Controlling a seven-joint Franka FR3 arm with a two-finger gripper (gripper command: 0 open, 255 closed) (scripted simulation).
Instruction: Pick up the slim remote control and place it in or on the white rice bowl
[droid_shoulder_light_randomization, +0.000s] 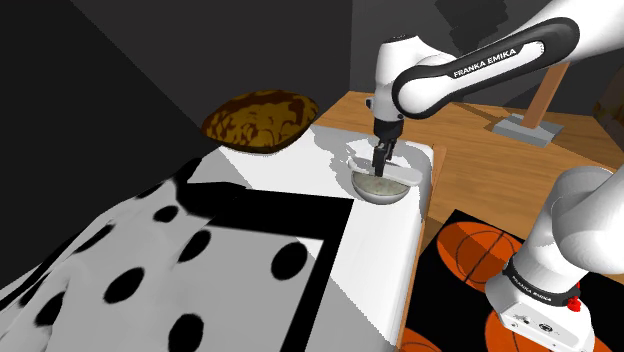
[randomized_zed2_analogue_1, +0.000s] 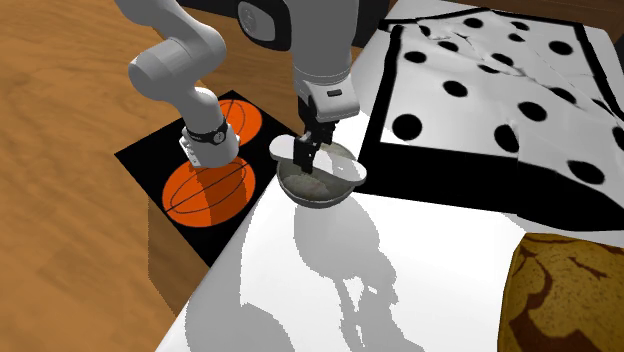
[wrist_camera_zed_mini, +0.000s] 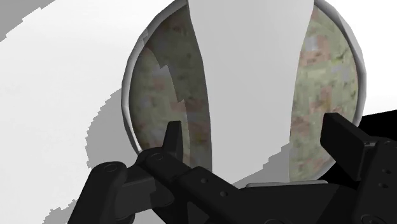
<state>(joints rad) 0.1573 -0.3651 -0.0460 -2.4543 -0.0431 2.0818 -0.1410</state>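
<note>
the gripper (wrist_camera_zed_mini: 257, 135) hangs wide open around the white remote (wrist_camera_zed_mini: 254, 63) lying across the bowl (droid_shoulder_light_randomization: 380, 194), overhanging toward 3 o'clock in the shoulder view; i'd worry a finger clipping it tips it off.

1. "FRANKA EMIKA", white capitals, on the forearm's dark band (droid_shoulder_light_randomization: 487, 62) in the shoulder view
2. Fainter white lettering on the lower dark band (droid_shoulder_light_randomization: 531, 284) beside the stand, too small to read

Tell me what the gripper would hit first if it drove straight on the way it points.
Most likely the white remote, lying across the bowl straight ahead of the open gripper; the bowl's mottled inside lies beyond. The gap is unclear.
</note>
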